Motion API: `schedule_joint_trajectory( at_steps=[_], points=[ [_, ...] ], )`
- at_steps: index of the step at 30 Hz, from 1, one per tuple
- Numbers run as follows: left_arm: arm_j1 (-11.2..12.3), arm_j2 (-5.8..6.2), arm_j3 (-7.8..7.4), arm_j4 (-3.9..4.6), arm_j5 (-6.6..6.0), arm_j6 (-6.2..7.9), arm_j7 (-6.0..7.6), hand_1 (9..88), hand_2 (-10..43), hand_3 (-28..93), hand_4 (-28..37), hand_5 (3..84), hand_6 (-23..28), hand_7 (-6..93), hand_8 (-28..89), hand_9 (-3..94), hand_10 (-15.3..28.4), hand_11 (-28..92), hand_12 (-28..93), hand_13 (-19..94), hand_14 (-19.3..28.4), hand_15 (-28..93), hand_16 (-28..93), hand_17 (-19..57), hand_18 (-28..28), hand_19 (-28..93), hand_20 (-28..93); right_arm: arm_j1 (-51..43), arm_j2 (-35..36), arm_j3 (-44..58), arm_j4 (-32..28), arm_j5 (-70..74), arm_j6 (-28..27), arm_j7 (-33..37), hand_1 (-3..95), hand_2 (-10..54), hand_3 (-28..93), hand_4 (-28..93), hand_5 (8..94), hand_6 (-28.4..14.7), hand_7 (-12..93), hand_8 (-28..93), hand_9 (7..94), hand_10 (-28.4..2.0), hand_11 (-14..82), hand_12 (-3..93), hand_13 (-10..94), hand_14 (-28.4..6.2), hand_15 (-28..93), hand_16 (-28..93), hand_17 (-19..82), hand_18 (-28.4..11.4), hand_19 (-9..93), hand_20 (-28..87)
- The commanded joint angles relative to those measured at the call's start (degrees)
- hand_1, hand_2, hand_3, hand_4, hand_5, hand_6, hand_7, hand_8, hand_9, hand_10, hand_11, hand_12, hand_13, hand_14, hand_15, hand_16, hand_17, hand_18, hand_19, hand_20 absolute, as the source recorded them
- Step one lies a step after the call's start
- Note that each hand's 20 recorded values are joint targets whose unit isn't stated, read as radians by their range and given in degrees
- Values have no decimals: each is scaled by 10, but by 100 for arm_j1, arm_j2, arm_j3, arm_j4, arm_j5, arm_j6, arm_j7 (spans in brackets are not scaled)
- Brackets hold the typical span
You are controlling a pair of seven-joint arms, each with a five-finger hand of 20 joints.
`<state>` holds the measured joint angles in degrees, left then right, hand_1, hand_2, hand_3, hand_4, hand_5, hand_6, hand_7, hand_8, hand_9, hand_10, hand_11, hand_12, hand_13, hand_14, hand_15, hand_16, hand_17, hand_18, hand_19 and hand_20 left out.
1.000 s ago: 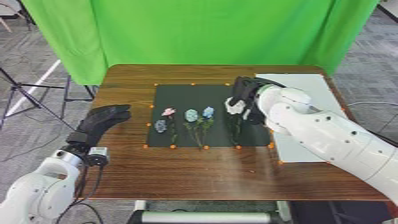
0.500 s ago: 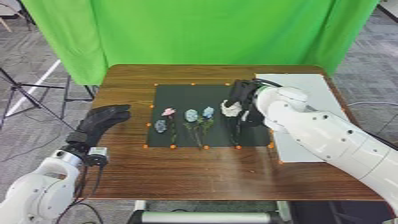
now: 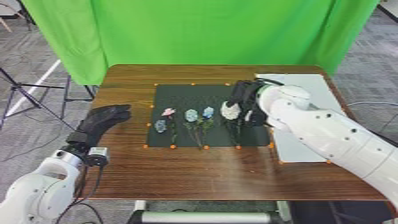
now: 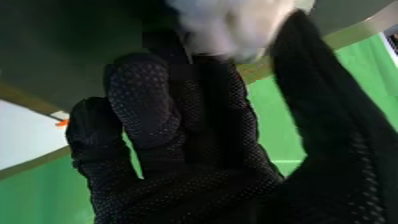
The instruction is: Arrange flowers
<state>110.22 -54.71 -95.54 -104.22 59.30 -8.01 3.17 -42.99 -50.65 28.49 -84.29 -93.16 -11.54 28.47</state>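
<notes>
Lying on the brown counter (image 3: 200, 175), a dark mat (image 3: 191, 91) carries the flowers, with a white board (image 3: 305, 147) just beside its right edge and orange markers (image 3: 206, 147) dotted round both. A green curtain (image 3: 213, 37) hangs behind the far edge. On the mat, from left to right, come a grey-blue flower (image 3: 161, 126), a pink flower (image 3: 168, 112) a little farther out, a pale blue-green flower (image 3: 191, 115) and a light blue flower (image 3: 208, 112), their stems pointing back toward the robot. The light blue one is the nearest neighbour on the left of the white flower (image 3: 230, 111). The left hand (image 3: 105, 117) is off the mat to its left, open, clear of the flowers. The right hand (image 3: 251, 95) covers part of the mat's right side, just right of the white flower. In the right wrist view that bloom sits at the tips, between thumb and fingers; the hand (image 4: 191, 182) is loosely open, fingers extended and thumb apart, not clenched round it.
</notes>
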Motion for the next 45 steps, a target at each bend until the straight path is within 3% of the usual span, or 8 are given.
schedule_joint_trajectory(
  at_steps=[1,6,10,13,16,31,41,45],
  points=[
    [81,-21,-48,-24,-13,-75,-36,283,-40,627,-165,445,51,154,-62,435,140,218,139,321,182,192,15,-13,151,100,141,238,322,292,-166,20,61,-54,267,-57,614,-112,651,-36,131,-72,649,-178,91,200,697,-144,637,346,295,-273,779,665],
    [110,-25,-44,-41,-27,-68,-56,282,-40,627,-165,445,52,153,-62,434,139,218,139,320,183,190,16,-14,151,98,141,166,514,560,-213,-156,313,-60,253,-57,614,-114,637,-43,117,-66,621,-185,86,198,695,-149,623,341,290,-276,771,666],
    [101,-21,-43,-29,-19,-98,-84,282,-40,626,-165,444,51,154,-62,434,140,217,139,320,183,190,17,-15,151,97,141,486,802,-13,98,-1120,1157,-53,250,-64,621,-115,479,-55,63,-50,506,-191,67,197,674,-157,586,327,272,-275,738,655],
    [104,-29,-25,-27,-19,-113,-91,282,-40,626,-165,445,51,155,-62,434,139,217,139,320,183,190,18,-15,151,97,142,603,967,-175,229,-1341,1046,140,250,-90,643,-123,378,-63,38,-38,405,-181,45,195,662,-157,596,313,269,-273,739,652],
    [127,-38,-27,-32,-20,-129,-113,282,-40,627,-165,445,52,155,-63,434,139,217,140,320,183,189,18,-15,151,98,142,579,980,-225,521,-1716,927,142,255,-94,653,-129,342,-62,34,-36,359,-178,29,182,659,-154,607,305,270,-274,742,650],
    [155,-69,-74,-38,-57,-228,-188,274,-27,624,-169,446,54,147,-63,434,141,214,139,319,184,188,18,-12,150,99,143,-228,689,503,1516,-1841,326,401,291,-95,659,-145,420,-37,77,-50,405,-147,46,175,660,-148,636,295,274,-273,753,657],
    [70,-82,-5,1,-43,-206,-123,271,-23,625,-171,445,53,146,-60,433,142,213,140,319,185,189,19,-11,151,100,144,-179,635,160,1667,-1875,974,469,354,-95,656,-162,469,-26,110,-64,491,-135,68,185,682,-135,657,296,294,-268,777,662],
    [56,-81,-3,5,-48,-208,-115,271,-22,626,-172,445,54,146,-61,433,142,214,140,319,185,189,18,-11,151,101,144,-107,640,-70,1714,-1882,1355,465,391,-62,643,-181,502,-15,131,-76,537,-134,75,183,701,-123,659,293,309,-260,789,657]
  ],
)
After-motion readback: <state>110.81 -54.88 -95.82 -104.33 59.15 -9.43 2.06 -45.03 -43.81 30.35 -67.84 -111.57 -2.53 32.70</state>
